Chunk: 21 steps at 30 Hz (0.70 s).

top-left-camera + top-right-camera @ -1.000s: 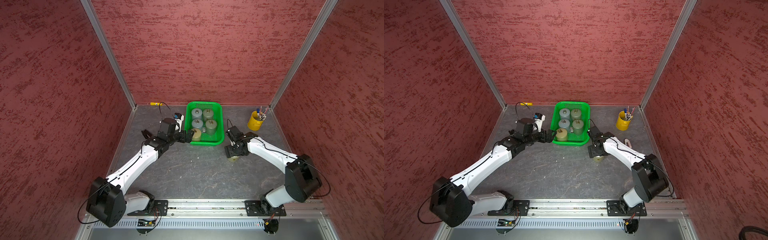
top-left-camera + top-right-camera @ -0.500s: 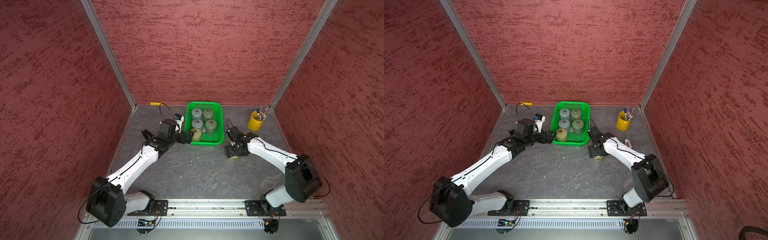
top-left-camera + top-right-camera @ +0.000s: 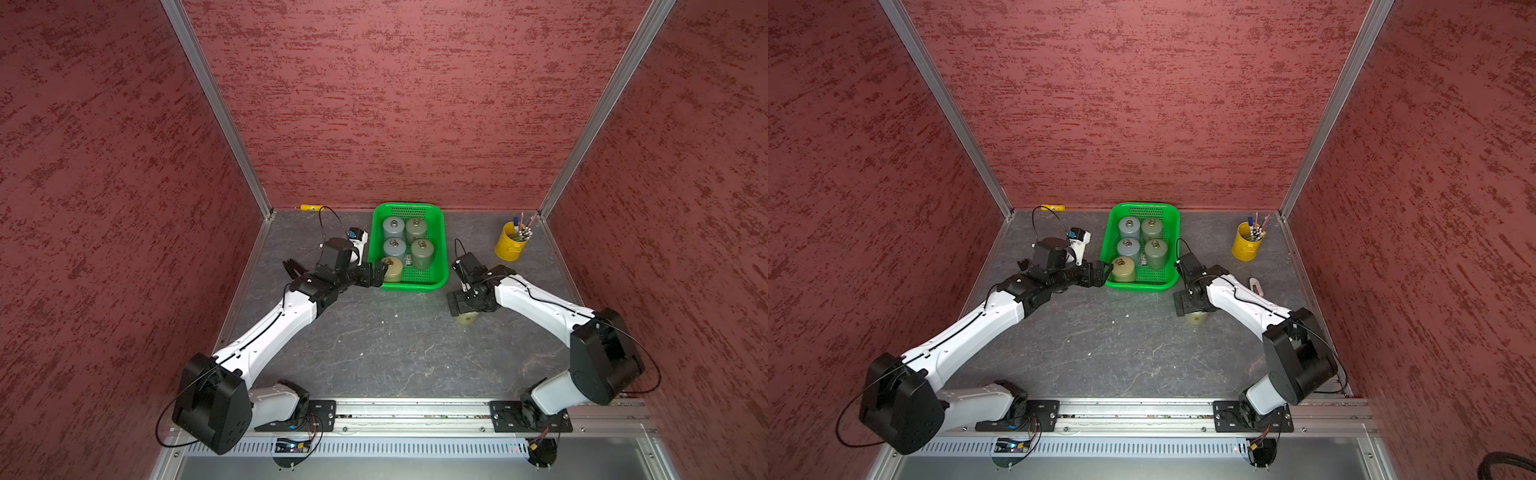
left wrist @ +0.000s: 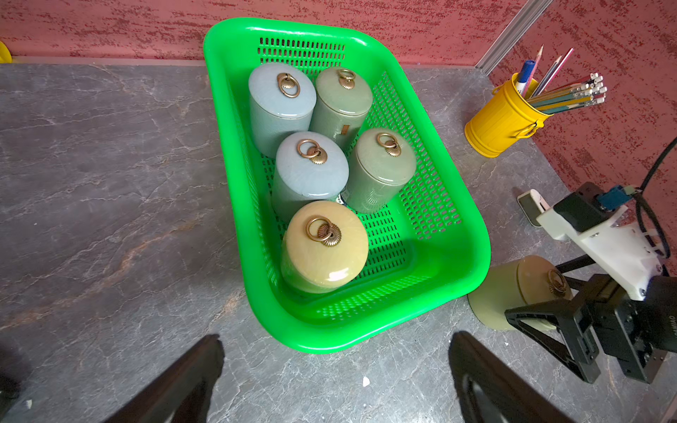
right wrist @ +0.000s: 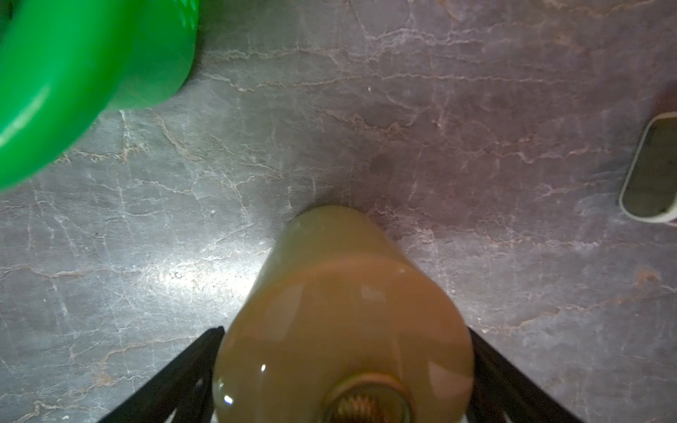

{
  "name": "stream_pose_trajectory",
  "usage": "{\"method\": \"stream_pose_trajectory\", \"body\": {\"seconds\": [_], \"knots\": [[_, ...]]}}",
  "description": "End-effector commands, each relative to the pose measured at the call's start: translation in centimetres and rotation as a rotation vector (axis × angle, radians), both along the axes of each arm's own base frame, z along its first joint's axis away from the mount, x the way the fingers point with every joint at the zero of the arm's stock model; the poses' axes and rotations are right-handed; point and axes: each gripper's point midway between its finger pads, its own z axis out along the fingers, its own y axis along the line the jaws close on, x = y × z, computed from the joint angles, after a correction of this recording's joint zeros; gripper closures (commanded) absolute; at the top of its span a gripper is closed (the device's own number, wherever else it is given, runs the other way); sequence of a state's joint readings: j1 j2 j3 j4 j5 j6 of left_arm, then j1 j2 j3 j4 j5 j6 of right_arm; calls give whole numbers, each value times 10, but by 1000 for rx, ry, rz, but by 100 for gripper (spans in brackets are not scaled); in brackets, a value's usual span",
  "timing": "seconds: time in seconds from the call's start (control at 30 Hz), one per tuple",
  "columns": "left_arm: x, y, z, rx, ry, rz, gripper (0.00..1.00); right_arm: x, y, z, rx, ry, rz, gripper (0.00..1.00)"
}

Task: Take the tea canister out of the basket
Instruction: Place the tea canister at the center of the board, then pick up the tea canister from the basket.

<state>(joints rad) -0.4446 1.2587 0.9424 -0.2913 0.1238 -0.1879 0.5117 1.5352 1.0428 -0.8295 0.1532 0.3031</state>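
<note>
Right hand [image 5: 345, 329]: wide open; one finger on each side of the tea canister [image 3: 467, 319]
Tea canister: out of the basket [image 3: 444, 249]; standing on the table [image 3: 395, 353], near the basket's corner
Left hand [image 4: 337, 340]: open; holding nothing; by the basket's near edge
Basket: five more canisters [image 3: 395, 247] standing inside
Far corner: yellow bucket [image 3: 510, 248] of pencils
</note>
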Motion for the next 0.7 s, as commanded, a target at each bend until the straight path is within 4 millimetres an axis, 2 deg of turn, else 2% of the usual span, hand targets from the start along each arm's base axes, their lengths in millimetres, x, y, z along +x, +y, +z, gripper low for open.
{"method": "stream_pose_trajectory", "body": {"seconds": [0.0,0.27,0.4,0.53,0.67], "knots": [[2,-1,0,1,-8,3,0,10,-2,23,-12,-68,-12,1],[7,19,1,-42,49,67,0,29,-6,72,-23,-185,-27,1],[9,37,-2,-35,68,112,0,42,3,101,8,-238,-5,1],[10,49,-1,-39,71,142,0,63,32,120,99,-270,50,1],[8,51,3,-41,61,145,0,81,78,131,137,-279,137,1]]}}
